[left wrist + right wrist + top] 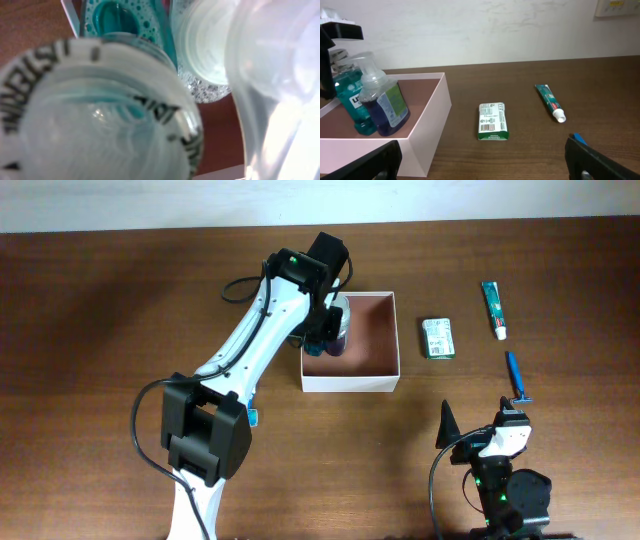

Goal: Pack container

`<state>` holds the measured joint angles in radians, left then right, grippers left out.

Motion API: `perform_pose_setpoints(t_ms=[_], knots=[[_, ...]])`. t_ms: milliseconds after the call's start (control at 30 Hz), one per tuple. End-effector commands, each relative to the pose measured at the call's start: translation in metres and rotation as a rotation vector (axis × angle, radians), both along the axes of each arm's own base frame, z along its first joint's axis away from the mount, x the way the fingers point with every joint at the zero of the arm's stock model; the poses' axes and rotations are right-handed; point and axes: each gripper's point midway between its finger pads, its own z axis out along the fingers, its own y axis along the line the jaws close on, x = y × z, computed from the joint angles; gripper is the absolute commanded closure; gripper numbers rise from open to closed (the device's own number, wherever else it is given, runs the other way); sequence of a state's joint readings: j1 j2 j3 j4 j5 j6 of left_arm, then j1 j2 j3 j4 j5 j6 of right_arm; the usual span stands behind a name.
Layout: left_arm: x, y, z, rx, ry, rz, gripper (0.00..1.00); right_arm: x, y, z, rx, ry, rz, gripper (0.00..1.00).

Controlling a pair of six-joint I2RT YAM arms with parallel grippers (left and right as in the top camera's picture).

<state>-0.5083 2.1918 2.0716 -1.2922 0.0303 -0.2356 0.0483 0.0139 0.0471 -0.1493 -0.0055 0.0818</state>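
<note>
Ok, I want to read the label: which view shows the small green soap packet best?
Right wrist view: the small green soap packet lies near, label up, unobstructed. Overhead shows it small, beside the white cardboard box. Left wrist view misses it.

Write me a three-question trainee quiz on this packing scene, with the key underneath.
1. True or false: the green soap packet already lies inside the container.
2. Which of these lies nearest the right gripper? A) green soap packet B) blue razor C) container
3. How many bottles stand in the container, and which are they?

Key:
1. False. It lies on the table, to the right of the container.
2. B
3. Two: the teal mouthwash bottle and the blue pump bottle.
</note>
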Motion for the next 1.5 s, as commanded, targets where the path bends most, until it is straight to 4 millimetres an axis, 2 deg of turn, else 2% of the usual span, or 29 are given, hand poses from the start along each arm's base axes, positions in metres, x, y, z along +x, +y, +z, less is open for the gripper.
perform_pose_setpoints(t_ms=[0, 267, 1033, 1467], knots=[[0.002, 0.001, -0.002, 0.000, -0.002, -0.001, 0.99, 0.000, 0.000, -0.002, 0.002, -0.003, 0.004, 0.01], [0.011, -0.002, -0.001, -0.010, -0.040, 0.001, 0.99, 0.000, 0.000, -0.002, 0.002, -0.002, 0.004, 0.01], [0.024, 0.011, 0.001, 0.040, -0.093, 0.025, 0.99, 0.000, 0.001, -0.002, 0.002, -0.002, 0.005, 0.01], [0.029, 0.008, 0.002, 0.028, -0.114, 0.026, 1.00, 0.000, 0.000, -0.002, 0.002, -0.003, 0.004, 0.01]])
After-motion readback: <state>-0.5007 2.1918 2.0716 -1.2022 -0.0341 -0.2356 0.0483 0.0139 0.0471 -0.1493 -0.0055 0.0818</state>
